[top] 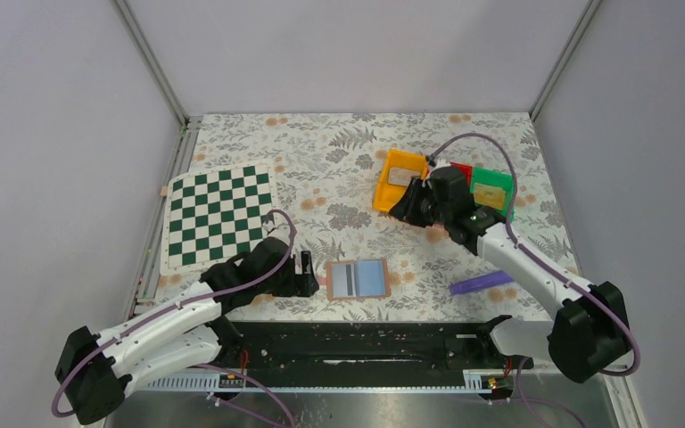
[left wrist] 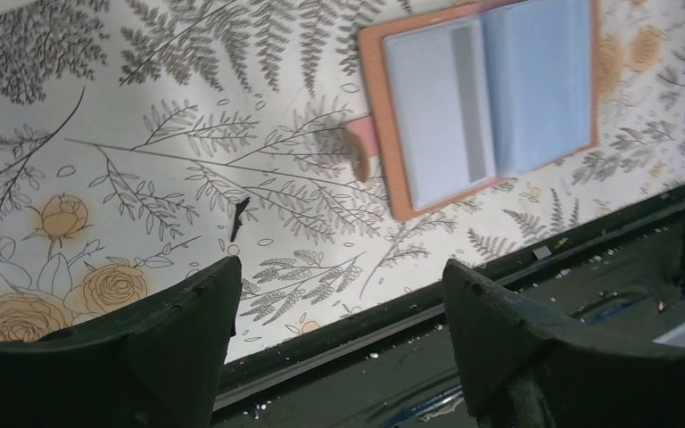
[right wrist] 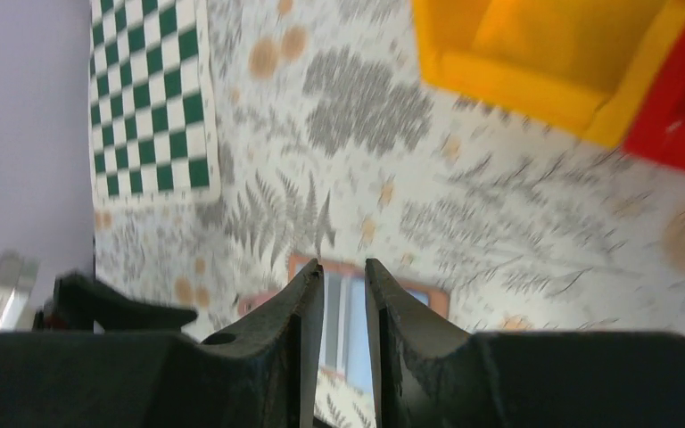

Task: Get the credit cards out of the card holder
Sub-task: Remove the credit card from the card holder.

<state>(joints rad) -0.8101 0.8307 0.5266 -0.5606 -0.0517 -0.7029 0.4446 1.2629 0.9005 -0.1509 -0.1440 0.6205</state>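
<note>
The card holder (top: 357,279) is lying open at near centre. The left end effector (left wrist: 339,272) is being held wide open just left of it, the right end effector (right wrist: 343,267) narrowly parted, empty, by the yellow tray (top: 382,201). Extraction is judged pending: any remaining credit cards need pinching out.

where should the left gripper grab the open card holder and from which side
Grip the clasp tab sticking out of the left edge of the card holder, coming in low from the left, where the open left gripper sits. The holder lies opened flat on the table, so its other edges probably offer little to pinch.
</note>
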